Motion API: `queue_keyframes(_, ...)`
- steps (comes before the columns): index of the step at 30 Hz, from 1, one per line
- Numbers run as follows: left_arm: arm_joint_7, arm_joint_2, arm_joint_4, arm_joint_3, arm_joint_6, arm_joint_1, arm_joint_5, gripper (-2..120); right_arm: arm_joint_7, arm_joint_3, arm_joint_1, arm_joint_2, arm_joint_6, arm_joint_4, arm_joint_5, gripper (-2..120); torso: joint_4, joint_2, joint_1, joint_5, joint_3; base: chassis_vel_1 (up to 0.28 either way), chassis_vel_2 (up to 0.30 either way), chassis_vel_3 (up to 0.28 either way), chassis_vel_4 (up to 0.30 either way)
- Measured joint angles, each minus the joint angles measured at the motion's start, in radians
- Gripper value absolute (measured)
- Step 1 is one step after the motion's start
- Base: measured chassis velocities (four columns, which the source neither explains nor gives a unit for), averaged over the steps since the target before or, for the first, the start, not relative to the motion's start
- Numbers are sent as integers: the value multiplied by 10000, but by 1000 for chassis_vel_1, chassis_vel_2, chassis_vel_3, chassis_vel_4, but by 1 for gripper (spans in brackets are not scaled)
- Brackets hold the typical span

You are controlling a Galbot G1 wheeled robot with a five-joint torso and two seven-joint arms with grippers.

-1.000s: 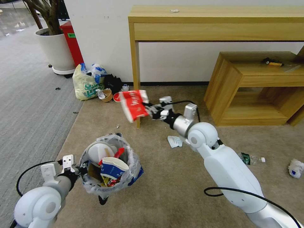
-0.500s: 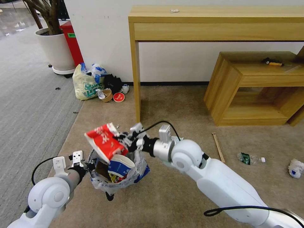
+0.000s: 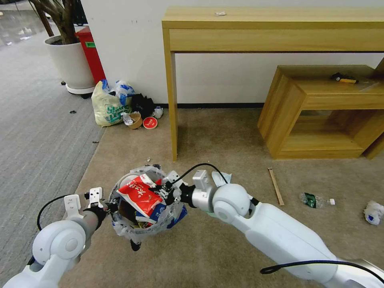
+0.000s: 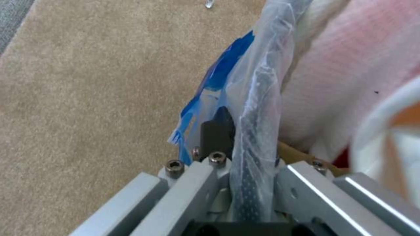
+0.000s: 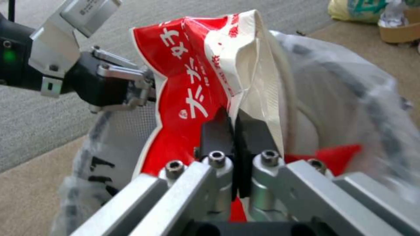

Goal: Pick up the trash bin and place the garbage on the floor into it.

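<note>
Carried down within the last second from near the tabletop's wooden leg [image 3: 173, 120] to the mouth of the trash bin [image 3: 145, 208]: a crushed red paper packet [image 3: 141, 196] with white lettering, now lying across the top of the load inside, where half a second ago it hung above the rim. Still pinched in the right end effector [image 3: 165, 191], whose dark fingers [image 5: 218, 132] in the right wrist view are pressed flat together on a fold of the packet's red and white wall, so not yet let go. Likely meaning for the task: one more piece of garbage as good as binned, with only the release left for this piece. Held off the floor [image 3: 224, 132] at the robot's left front by the left end effector [image 3: 105, 207], clamped on the bin's rim with the crinkly clear liner and its blue patch [image 4: 219, 75] caught between the fingers, seen close in the left wrist view. Bin itself small, round and black under the bag, already crowded with a blue and white cup and other scraps, so nearly full by the look of it. Still lying on the beige carpet to the right: a wooden stick [image 3: 276, 186], a plastic bottle [image 3: 317, 200], a crumpled paper [image 3: 374, 212], and a white scrap [image 3: 222, 177] just behind the right arm
</note>
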Motion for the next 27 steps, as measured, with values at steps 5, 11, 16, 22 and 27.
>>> queue_keyframes(5, 20, 6, -10, -92, 0, 34, 58, 0, 416, -257, 62, 22, -216, -17, -19, 19, -2, 0, 1, 0, 0, 0, 0, 0, 0)
queue_keyframes(11, 35, 15, -41, -164, 0, 51, 70, 0, 1313, -331, 62, -135, -803, 86, 39, 39, -5, 0, 0, 0, 0, 0, 0, 0, 0)
queue_keyframes(16, 40, 14, -40, -165, 0, 46, 67, 0, 1753, -246, 102, -51, -843, 205, 297, 57, -1, 0, 1, 0, 0, 0, 0, 0, 0)
queue_keyframes(22, 48, -47, 94, -143, 0, -8, 63, 0, 2015, 93, 180, -31, -711, 491, 727, 82, -2, 1, 0, 1, 0, 0, 0, 0, 0)
queue_keyframes(27, 59, -140, 162, -183, 0, -16, 70, 0, 2052, 539, 171, -68, -482, 628, 852, 98, -2, 0, 1, 0, 0, 0, 0, 0, 0)
